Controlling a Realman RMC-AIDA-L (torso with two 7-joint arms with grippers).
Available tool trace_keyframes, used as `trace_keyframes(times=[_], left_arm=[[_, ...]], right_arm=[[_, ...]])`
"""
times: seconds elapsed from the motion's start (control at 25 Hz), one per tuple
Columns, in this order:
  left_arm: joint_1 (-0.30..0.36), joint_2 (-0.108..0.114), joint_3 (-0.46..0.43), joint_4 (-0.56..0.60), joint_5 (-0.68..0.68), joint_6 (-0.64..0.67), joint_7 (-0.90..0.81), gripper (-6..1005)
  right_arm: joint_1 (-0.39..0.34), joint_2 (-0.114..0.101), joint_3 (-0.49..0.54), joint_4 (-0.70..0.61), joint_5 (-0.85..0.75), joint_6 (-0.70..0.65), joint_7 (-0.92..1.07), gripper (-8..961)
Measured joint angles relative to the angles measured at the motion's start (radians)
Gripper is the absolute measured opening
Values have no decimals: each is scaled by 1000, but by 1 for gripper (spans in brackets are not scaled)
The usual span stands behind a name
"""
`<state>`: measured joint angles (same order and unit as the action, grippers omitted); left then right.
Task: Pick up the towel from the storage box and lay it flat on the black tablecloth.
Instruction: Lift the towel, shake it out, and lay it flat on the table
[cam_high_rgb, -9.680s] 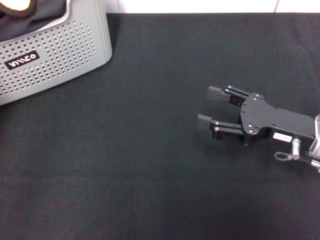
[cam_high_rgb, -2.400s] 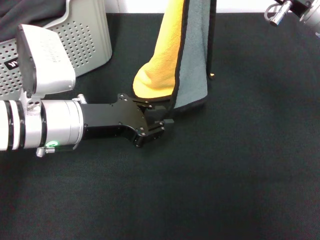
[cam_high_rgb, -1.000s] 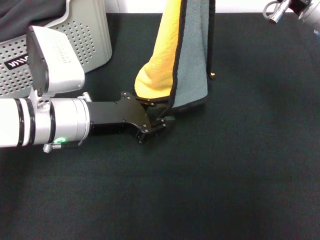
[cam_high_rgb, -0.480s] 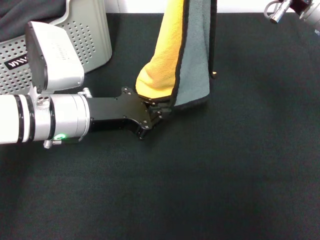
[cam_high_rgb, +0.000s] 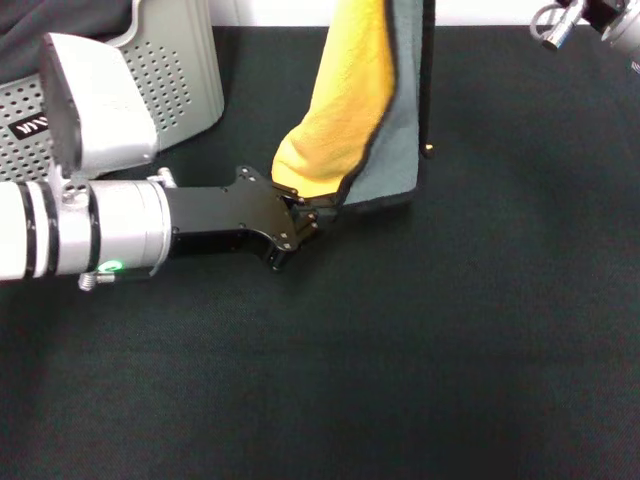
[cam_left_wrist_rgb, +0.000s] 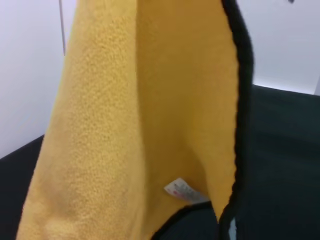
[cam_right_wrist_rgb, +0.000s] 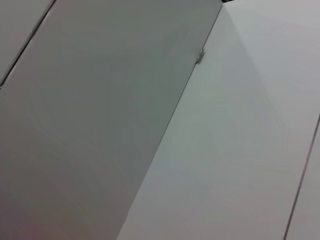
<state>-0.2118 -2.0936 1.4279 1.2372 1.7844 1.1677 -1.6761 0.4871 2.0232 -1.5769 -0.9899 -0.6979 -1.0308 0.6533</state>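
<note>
Left gripper (cam_high_rgb: 305, 212) reaches level over the black tablecloth (cam_high_rgb: 400, 340), jaws clamped on the hanging towel (cam_high_rgb: 350, 110) bottom corner.

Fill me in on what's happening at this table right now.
The towel is out of the storage box and hangs, yellow side showing, over the black tablecloth. The left gripper is pinching its lower corner just above the cloth. The towel's upper end runs out of the head view toward the raised right arm, whose gripper is out of view. It is not yet spread flat.
</note>
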Motion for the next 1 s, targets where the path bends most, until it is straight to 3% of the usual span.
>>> trace_keyframes(times=[0.12,0.32,0.52,0.64,0.76,0.88,1.0], left_arm=[[4,1,-51,23,-1,72,-1,36],[8,1,-232,74,-2,264,4,33],[-13,15,-480,94,-100,561,13,32],[-34,44,-571,105,-147,709,-3,31],[-41,87,-597,103,-190,813,-16,30],[-35,130,-593,98,-220,854,-24,30],[-12,190,-592,97,-270,861,-52,29]], right_arm=[[-9,0,1,5,0,1,3,6],[-35,-5,34,32,2,-17,53,6],[-44,-37,79,123,-20,-105,171,6],[-44,-79,102,197,-34,-253,295,6],[-50,-114,103,269,-64,-410,423,6],[-84,-121,104,309,-89,-536,500,6],[-126,-116,104,317,-125,-628,570,6]])
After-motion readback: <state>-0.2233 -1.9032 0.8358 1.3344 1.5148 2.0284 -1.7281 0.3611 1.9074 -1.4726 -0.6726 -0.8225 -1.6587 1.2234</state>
